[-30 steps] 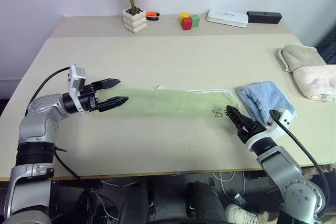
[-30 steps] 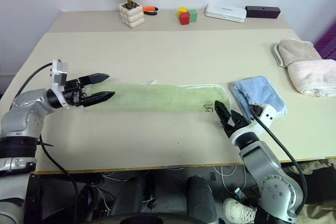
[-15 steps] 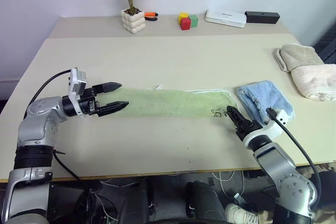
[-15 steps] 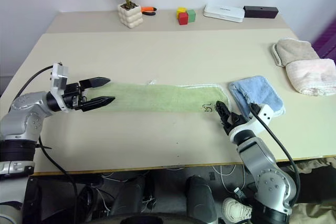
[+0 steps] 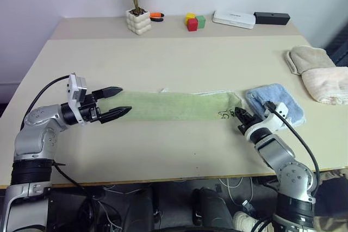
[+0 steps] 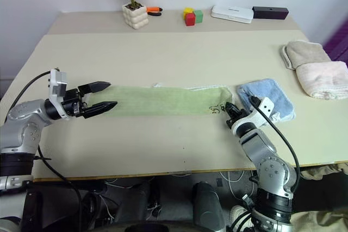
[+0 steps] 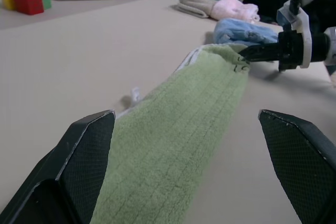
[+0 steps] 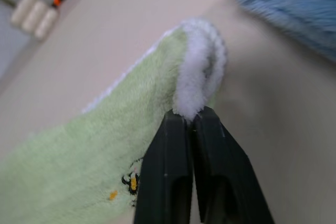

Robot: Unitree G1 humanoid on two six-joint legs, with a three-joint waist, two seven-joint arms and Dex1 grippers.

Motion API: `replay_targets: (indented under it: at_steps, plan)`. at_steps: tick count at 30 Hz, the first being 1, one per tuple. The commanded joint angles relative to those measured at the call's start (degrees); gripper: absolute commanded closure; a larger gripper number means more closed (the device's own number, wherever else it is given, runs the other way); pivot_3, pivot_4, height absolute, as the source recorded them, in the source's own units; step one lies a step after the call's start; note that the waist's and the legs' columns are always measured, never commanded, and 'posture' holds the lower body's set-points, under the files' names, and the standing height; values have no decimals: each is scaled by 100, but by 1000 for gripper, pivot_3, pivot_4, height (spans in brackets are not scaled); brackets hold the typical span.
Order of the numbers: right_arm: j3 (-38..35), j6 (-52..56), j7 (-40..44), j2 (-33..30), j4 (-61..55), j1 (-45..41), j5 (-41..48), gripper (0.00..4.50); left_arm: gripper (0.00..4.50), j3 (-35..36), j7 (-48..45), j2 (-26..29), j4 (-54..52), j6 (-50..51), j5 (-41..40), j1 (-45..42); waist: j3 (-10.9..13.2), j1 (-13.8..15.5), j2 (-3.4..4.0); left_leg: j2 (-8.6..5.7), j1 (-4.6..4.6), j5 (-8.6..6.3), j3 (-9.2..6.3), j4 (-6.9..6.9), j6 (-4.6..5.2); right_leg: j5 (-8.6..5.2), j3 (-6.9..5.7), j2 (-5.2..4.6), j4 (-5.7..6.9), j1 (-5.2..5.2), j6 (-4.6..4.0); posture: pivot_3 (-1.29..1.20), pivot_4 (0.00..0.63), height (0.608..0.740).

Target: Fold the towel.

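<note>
On beige table [image 5: 179,58], right tool [image 5: 241,116] pinches towel [image 5: 174,106] corner; left tool [image 5: 115,101] spread at opposite end.

The pinched bit of the towel [image 8: 157,145] sticks up above the black fingers [image 8: 170,182], so its white edge there can be seen. The small dark mark [image 5: 224,114] is too tiny to read. The beige and pink towels [image 5: 326,77] run off the picture's side. The blue cloth [image 8: 294,3] is blurry.
</note>
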Motion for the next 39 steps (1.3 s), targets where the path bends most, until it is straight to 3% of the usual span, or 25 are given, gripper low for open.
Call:
replay_targets:
  at_steps: [1, 5, 12, 26, 38, 39]
  plan:
    - [441, -68, 474, -533, -481, -182, -553, 4488, 0, 101, 35, 13, -114, -65, -76, -69, 1, -4, 1, 0, 0, 0, 1, 0, 0, 0, 0, 0, 0, 0, 0, 0, 150, 735]
    - [1303, -380, 1243, -1418, -852, -453, -1571, 4488, 0, 79, 41, -17, -13, -130, -50, -161, 1, -12, 1, 0, 0, 0, 1, -1, 0, 0, 0, 0, 0, -3, 0, 0, 150, 735]
    - [2279, -524, 1987, -1823, -1201, -1059, -2467, 4488, 0, 138, -55, 110, 57, -200, -31, -211, 1, 3, -2, 0, -3, 0, 2, 0, 0, 0, 0, 1, -1, -4, 0, 0, 150, 735]
    - [4177, -1112, 3479, -870, 253, -2115, -3614, 4488, 0, 342, 205, 226, -434, -210, -152, 221, 2, -11, -5, 0, -5, 0, 5, 2, 1, 0, -1, 1, 1, -6, 1, 0, 150, 735]
    - [4487, -1411, 3919, -350, 941, -2303, -4390, 4488, 0, 507, 460, 277, -847, -93, -267, 614, 2, -13, -5, 2, -5, 1, 8, 3, -1, 0, -1, 1, 4, -9, 1, 0, 150, 735]
    - [4443, -1342, 4053, -298, 939, -2299, -4277, 4193, 0, 506, 470, 271, -855, -93, -269, 614, 2, -12, -5, 2, -5, 1, 8, 3, -2, 0, -1, 1, 4, -9, 1, 0, 150, 735]
